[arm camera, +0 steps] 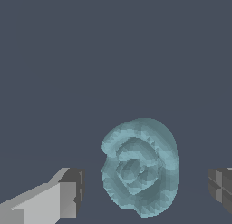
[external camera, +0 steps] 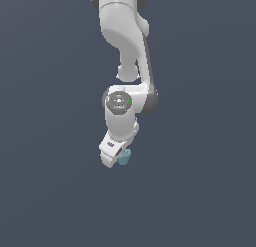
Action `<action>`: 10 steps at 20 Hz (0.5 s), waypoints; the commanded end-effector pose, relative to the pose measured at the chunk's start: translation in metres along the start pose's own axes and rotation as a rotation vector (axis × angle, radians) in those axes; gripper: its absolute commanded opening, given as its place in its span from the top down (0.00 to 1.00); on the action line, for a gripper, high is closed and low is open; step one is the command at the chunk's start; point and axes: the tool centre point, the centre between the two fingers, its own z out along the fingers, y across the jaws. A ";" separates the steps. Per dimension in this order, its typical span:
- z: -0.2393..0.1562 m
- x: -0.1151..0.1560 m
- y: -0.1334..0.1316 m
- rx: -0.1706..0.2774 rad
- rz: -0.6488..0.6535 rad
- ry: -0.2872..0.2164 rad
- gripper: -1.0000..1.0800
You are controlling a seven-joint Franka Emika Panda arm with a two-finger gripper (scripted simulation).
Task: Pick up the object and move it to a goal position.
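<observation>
The object (arm camera: 139,166) is a pale teal, lumpy blob with ridged, spiral-like folds. In the wrist view it lies between my two fingers, with a gap on each side. One fingertip (arm camera: 70,191) is on one side and the other fingertip (arm camera: 221,184) is on the opposite side. My gripper (arm camera: 145,189) is open around it without touching it. In the exterior view the object (external camera: 124,157) shows beside the white gripper (external camera: 116,156), which is lowered over it and hides only a small part of it.
The white arm (external camera: 125,46) reaches down from the top of the exterior view. The surface (external camera: 200,191) all around is plain dark grey-blue.
</observation>
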 end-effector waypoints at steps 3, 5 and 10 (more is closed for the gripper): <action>0.022 -0.001 -0.001 0.001 -0.002 -0.001 0.04; 0.027 0.000 -0.001 0.001 -0.002 -0.001 0.04; 0.027 0.000 0.000 0.001 -0.002 -0.001 1.00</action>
